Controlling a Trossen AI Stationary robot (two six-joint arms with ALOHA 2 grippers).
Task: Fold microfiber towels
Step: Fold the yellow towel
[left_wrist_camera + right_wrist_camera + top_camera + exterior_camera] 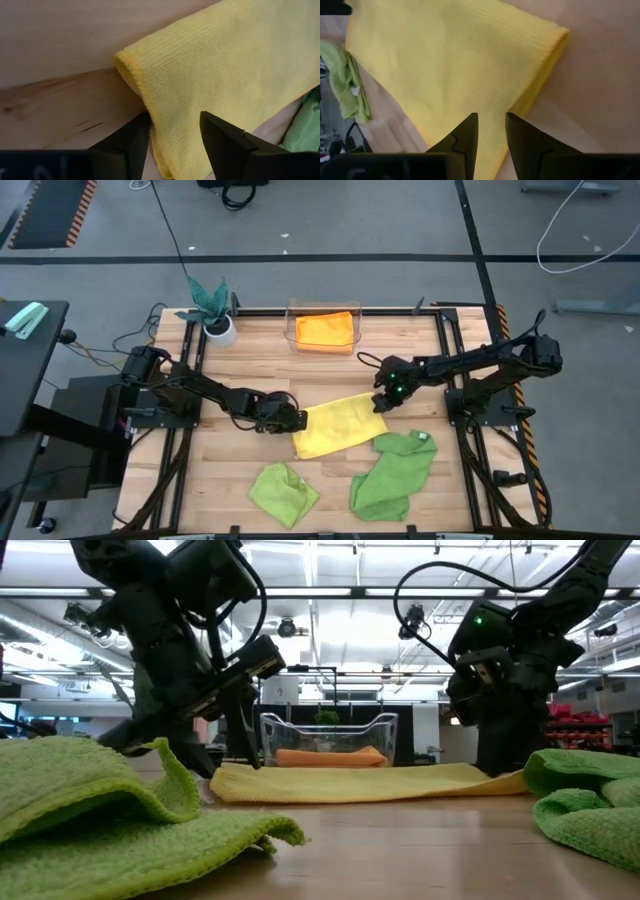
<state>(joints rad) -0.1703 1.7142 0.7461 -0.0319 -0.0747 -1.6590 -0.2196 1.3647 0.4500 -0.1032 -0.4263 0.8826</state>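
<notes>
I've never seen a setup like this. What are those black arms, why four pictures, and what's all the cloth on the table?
These are two robot arms at a wooden table, filmed from above, from table height, and from a camera on each wrist. The left gripper and right gripper sit at opposite ends of a folded yellow towel, fingers apart around its edge. A lime green towel and a larger green towel lie crumpled nearby. An orange towel rests in a clear bin, beside a small potted plant.
</notes>
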